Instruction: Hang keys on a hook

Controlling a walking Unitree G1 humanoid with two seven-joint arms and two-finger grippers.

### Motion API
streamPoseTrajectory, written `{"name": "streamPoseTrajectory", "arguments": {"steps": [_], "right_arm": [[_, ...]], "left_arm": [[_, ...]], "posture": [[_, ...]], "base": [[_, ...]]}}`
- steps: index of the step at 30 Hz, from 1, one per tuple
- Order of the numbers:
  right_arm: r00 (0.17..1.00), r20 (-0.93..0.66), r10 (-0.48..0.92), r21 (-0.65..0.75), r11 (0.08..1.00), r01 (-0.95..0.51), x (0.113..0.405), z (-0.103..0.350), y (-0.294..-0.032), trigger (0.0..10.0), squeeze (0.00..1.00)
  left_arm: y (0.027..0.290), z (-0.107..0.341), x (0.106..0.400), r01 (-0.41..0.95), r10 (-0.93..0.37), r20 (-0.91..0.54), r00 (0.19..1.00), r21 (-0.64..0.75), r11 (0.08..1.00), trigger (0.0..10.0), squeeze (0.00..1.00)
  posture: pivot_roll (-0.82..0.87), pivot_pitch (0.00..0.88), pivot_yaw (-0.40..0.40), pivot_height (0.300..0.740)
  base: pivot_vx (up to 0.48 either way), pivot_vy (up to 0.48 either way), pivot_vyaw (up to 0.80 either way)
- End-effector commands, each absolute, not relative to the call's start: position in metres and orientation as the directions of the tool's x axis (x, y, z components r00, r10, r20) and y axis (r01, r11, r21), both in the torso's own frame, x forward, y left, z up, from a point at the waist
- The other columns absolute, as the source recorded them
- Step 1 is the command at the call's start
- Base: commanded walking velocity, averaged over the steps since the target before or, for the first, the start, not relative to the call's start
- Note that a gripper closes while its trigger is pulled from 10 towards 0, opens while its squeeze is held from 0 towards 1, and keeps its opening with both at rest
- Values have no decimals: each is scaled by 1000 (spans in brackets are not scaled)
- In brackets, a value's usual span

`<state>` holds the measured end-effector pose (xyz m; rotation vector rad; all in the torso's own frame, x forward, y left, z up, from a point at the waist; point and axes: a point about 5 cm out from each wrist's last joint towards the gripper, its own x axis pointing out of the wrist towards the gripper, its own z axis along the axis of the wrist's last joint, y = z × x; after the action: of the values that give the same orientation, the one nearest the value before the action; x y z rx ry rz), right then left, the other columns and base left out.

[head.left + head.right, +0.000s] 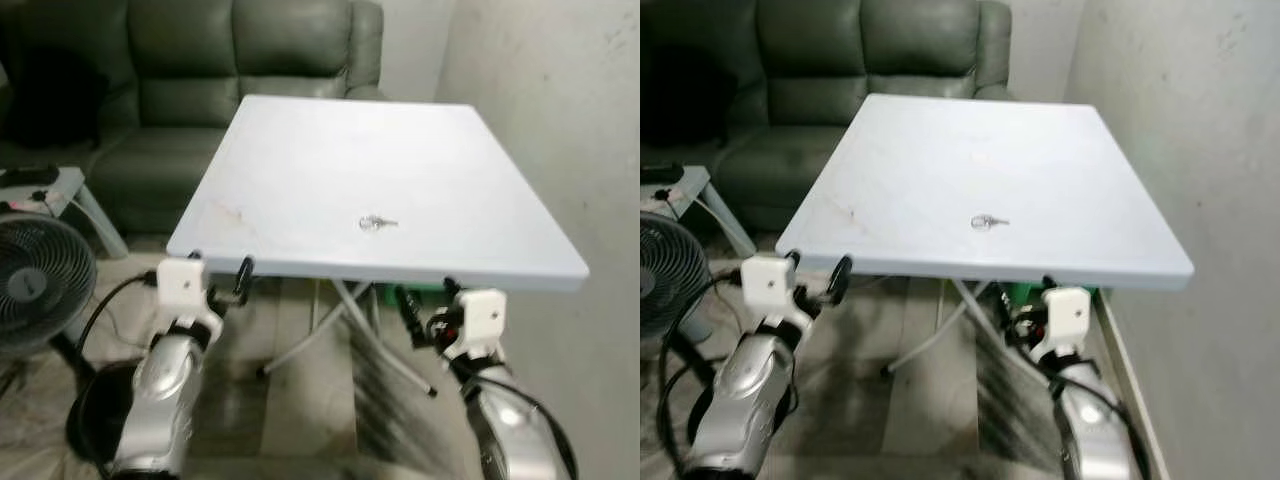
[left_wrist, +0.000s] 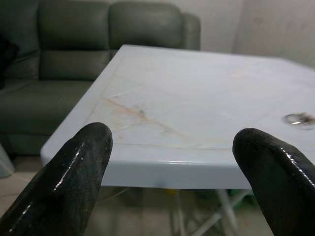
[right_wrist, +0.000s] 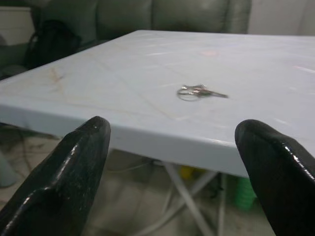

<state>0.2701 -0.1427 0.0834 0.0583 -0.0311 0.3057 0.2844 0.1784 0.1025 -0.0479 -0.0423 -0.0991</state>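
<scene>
A small bunch of keys [image 1: 378, 222] on a ring lies on the white folding table [image 1: 300, 160], near its front edge and right of centre. Both grippers are slightly above and in front of that edge. My left gripper [image 1: 219, 270] sits by the table's front left corner, open and holding nothing. My right gripper [image 1: 428, 298] is in front of the front edge, slightly right of the keys, also open. In the right wrist view the keys [image 3: 199, 91] lie straight ahead between the fingers [image 3: 74, 172]. In the left wrist view the keys [image 2: 299, 118] lie far off to one side.
A dark green sofa [image 1: 240, 60] stands behind the table. A black fan [image 1: 35, 280] and a small side table [image 1: 60, 185] are at the left. A plaster wall [image 1: 560, 90] runs close along the right. Crossed metal legs [image 1: 340, 330] and a green object [image 1: 385, 295] sit under the table.
</scene>
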Motion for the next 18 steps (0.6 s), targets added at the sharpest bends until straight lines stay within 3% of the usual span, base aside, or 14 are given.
{"name": "streamPoseTrajectory", "arguments": {"steps": [1, 6, 18], "right_arm": [[959, 37, 281, 46, 958, -282, 270, 85, -152, 10000, 0], [958, 39, 285, 46, 957, -287, 271, 86, -151, 10000, 0], [956, 39, 290, 49, 955, -291, 271, 86, -149, 10000, 0]], "left_arm": [[171, 106, 287, 120, -117, 51, 992, -55, 991, 10000, 0], [171, 106, 286, 117, -113, 51, 992, -77, 990, 10000, 0], [169, 107, 287, 116, -112, 51, 992, -85, 990, 10000, 0]], "posture": [[-3, 0, 4, 740], [-1, 0, 3, 740], [2, 0, 4, 740]], "base": [[334, 0, 0], [303, 194, 0], [0, 421, 0]]}}
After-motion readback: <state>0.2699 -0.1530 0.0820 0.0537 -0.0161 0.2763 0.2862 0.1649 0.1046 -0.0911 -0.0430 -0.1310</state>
